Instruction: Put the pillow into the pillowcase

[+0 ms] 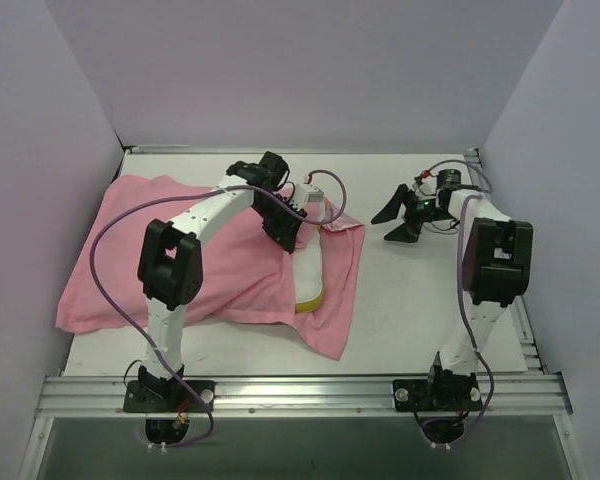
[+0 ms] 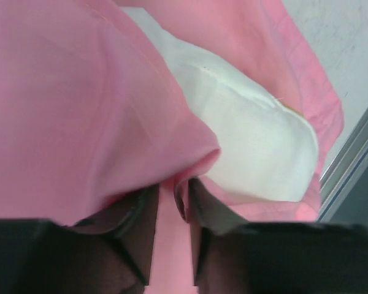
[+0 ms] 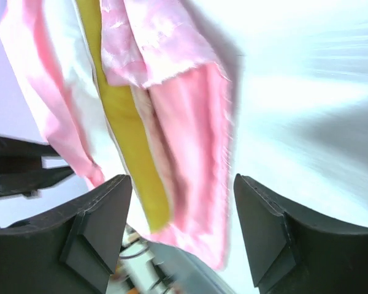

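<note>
**Near edge.** Both arm bases stand on a rail (image 1: 300, 385).

**Middle, left.** The pillowcase (image 1: 160, 250) lies on the left half of the surface (image 1: 410, 300). Its open end faces right, and a loose flap reaches toward the rail. The pillow (image 1: 312, 262) is largely covered by the pillowcase. Only its white right end and yellow trim (image 1: 311, 297) show at the opening.

**Left arm.** The left arm (image 1: 210, 215) reaches across the pillowcase. The left fingers (image 2: 132, 229) are set narrow and pinch a fold of plain pink cloth, just beside the exposed white end of the pillow.

**Far right.** The right fingers (image 3: 98, 233) are spread wide with nothing between them. They sit over bare surface, apart from the cloth, and face the opening. In the right wrist view the trim runs between pink layers, with the shiny face of the pillowcase uppermost.
</note>
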You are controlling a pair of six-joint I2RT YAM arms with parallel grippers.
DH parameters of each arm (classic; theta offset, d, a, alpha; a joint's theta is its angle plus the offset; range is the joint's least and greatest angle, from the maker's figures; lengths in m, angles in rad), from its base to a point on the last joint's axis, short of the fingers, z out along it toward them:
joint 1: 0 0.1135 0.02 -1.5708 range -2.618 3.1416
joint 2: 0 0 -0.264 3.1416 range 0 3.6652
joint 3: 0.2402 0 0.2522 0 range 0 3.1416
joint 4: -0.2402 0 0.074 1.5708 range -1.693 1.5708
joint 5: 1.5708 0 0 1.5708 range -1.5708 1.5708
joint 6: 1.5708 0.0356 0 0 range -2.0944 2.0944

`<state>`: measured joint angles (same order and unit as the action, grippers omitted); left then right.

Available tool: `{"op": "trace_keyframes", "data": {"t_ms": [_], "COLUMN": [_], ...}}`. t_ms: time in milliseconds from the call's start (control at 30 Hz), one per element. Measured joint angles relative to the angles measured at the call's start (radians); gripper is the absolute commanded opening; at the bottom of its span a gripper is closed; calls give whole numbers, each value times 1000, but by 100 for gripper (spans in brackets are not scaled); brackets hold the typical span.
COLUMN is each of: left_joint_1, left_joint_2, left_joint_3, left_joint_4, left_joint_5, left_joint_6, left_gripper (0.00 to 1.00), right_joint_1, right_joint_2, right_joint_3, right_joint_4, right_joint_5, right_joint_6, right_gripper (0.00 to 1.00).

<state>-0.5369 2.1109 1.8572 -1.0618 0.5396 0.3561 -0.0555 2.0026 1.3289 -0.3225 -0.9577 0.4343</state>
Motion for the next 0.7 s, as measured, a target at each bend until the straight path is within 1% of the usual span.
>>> {"op": "trace_keyframes", "data": {"t_ms": [67, 133, 167, 233, 333, 367, 400, 467, 567, 667, 700], "left_joint_1": [11, 12, 4, -32, -143, -185, -229, -293, -318, -309, -305], "left_joint_2": [-37, -84, -114, -195, -307, -338, -360, -378, -366, -358, -360], "left_joint_3": [0, -4, -11, -47, -124, -153, -181, -225, -270, -300, -315], "left_joint_4": [7, 18, 28, 53, 108, 126, 143, 168, 199, 239, 257], "left_joint_5": [-15, -35, -47, -85, -141, -151, -155, -159, -167, -176, -177], "left_joint_6": [-3, -5, -4, -2, 17, 24, 32, 41, 43, 44, 45], "left_gripper": [45, 64, 73, 75, 75, 75, 75, 74, 73, 74, 74], "right_joint_1": [-58, -84, -83, -53, 39, 63, 101, 158, 208, 247, 261], "right_joint_2": [-43, -103, -134, -181, -192, -181, -153, -89, -7, 0, 2], "right_joint_3": [58, 81, 79, 60, -17, -38, -68, -103, -120, -112, -106], "right_joint_4": [-109, -196, -235, -297, -339, -345, -346, -342, -332, -330, -327], "right_joint_5": [34, 51, 54, 51, 53, 55, 64, 83, 120, 146, 158], "right_joint_6": [-105, -187, -218, -261, -300, -305, -306, -300, -259, -201, -186], "right_gripper": [65, 64, 65, 68, 73, 74, 77, 79, 79, 74, 65]}}
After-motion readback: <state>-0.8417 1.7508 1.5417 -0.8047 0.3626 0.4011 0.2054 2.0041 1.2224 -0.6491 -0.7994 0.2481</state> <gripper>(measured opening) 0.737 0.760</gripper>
